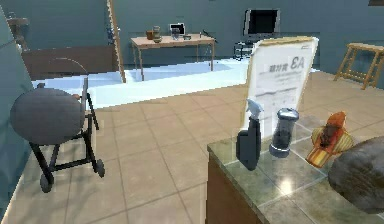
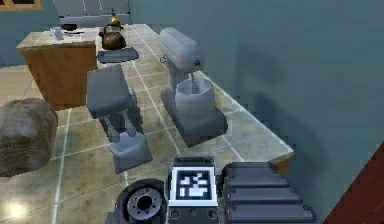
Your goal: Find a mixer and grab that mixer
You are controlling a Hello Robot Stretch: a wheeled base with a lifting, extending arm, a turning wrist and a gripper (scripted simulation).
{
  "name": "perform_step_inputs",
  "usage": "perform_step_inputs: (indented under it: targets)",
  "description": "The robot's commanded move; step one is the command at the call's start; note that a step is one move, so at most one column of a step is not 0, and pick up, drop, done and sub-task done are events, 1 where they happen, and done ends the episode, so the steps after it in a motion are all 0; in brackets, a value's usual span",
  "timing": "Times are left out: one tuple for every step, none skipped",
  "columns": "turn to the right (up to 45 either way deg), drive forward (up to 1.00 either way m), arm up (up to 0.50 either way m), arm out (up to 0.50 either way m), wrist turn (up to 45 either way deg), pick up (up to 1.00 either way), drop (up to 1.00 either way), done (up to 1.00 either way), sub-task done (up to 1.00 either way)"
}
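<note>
The dark arm [image 2: 262,196] sits low at the arm side view's bottom edge, with the dark gripper [image 2: 140,206] just left of its white marker square [image 2: 195,187]. I cannot tell whether the gripper holds anything. The grey stand mixer with a pale bowl [image 2: 190,95] stands on the beige tiled countertop [image 2: 250,135], near its edge by the teal wall. Beside it stands a grey boxy appliance [image 2: 115,110], perhaps a coffee machine. Tan tiled floor [image 1: 160,150] lies open ahead.

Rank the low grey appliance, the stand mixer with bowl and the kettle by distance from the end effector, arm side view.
From the end effector:
1. low grey appliance, just beyond it, centre-left on the counter.
2. stand mixer with bowl, farther out, to the right.
3. kettle, far end, upper left.
</note>
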Motion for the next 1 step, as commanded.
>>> perform_step_inputs:
  targets:
    - [0.0,0.0,0.0,0.26,0.0,0.0,0.0,0.0,0.0]
